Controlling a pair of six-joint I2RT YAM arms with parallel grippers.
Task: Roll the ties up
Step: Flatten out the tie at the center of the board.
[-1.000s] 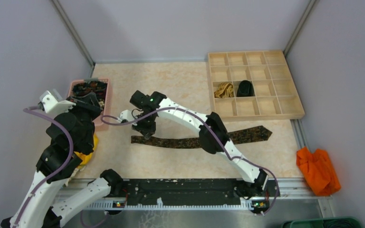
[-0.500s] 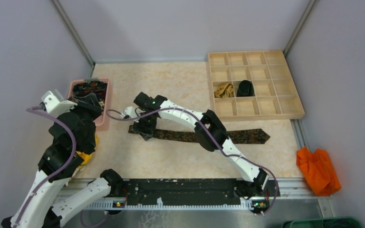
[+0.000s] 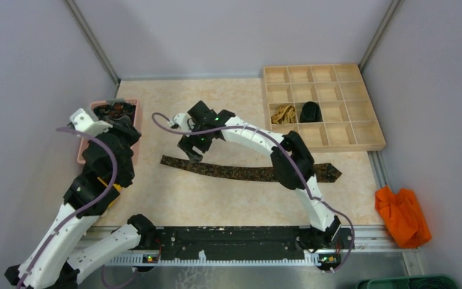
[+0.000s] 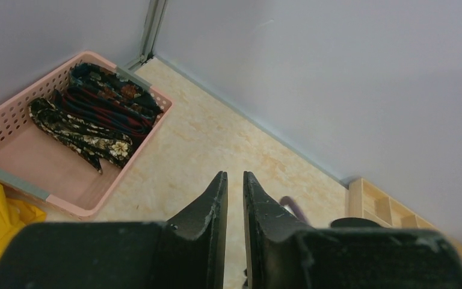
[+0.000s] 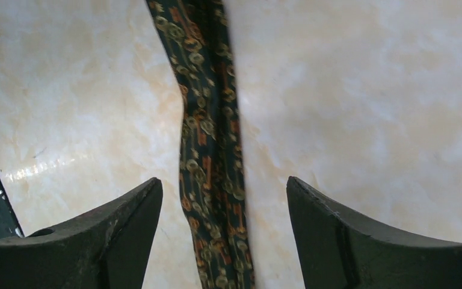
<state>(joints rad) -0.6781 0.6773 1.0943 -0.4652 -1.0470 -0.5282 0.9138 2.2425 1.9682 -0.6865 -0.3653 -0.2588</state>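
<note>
Top external view: one long tie lies flat

One long dark tie [image 3: 246, 173] with tiny gold shapes lies flat on the table [image 3: 216, 102]. It starts just in front of the wooden tray [image 3: 337, 135] and stretches far to the tray's left. Two rolled ties sit side by side inside the tray: one tan-gold roll [image 3: 284, 113] and one black roll [image 3: 310, 111]. More dark ties [image 4: 96, 114] are heaped in a pink plastic basket [image 4: 42, 162], far left of the tray. The right gripper [image 5: 222, 180] is spread wide over the long tie's thin end and grips nothing. The left gripper [image 4: 234, 176] is pinched almost closed and is empty.
</note>
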